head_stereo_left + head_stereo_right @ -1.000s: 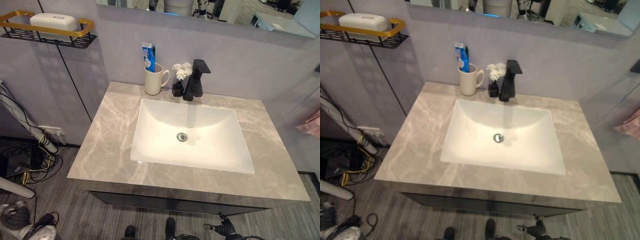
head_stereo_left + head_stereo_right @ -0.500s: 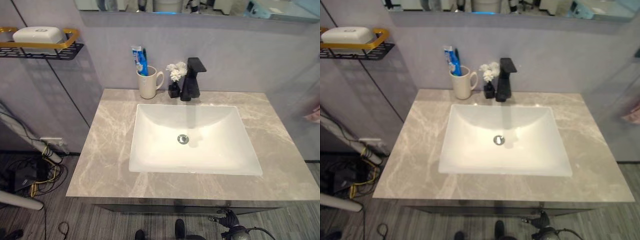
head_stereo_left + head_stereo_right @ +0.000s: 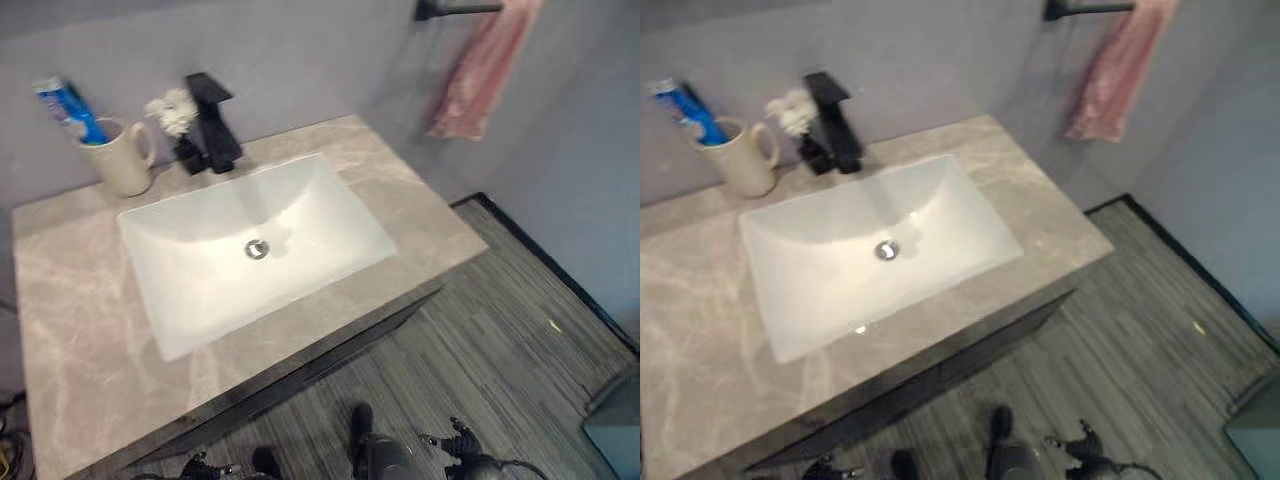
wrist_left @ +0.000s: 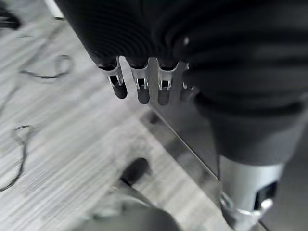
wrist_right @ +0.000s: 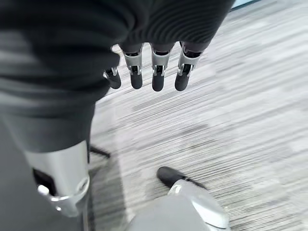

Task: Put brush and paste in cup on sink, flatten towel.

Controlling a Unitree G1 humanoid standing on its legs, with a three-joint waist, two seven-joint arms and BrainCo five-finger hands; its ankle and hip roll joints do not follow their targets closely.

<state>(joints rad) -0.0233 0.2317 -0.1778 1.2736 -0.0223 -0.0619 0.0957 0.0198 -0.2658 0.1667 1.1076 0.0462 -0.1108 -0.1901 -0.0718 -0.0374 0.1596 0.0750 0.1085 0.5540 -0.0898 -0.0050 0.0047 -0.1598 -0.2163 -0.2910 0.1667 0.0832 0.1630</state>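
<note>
Standing at the far left rear of the worktop [image 3: 70, 300], the cup [image 3: 118, 160] already holds the blue brush and paste [image 3: 68, 110], upright and leaning slightly. Judged from that, the first part of the task is done. Just right of the cup: a small dark vase with white flowers [image 3: 178, 120], then the black faucet [image 3: 212, 122], both touching the worktop behind the white sink basin [image 3: 200, 270].

Further right, well apart from the basin, the pink towel [image 3: 480, 70] hangs from a dark wall bar [image 3: 450, 9]. It looks bunched and narrow, folds gathered toward the bar; this is the step in hand.

Left hand [image 4: 139, 86] hangs low over the floor, fingers relaxed, holding nothing. Right hand [image 5: 154, 77] likewise: fingers loose, empty, above the striped floor.

To flatten well: approach the towel squarely, bring the right hand up to the bar, spread the gathered cloth sideways along it, then stroke downward with straight fingers so the folds drop out. Risk: tugging too hard could pull the towel off the bar.

Writing: print on the paste tube is too small to read; no other labels legible.
</note>
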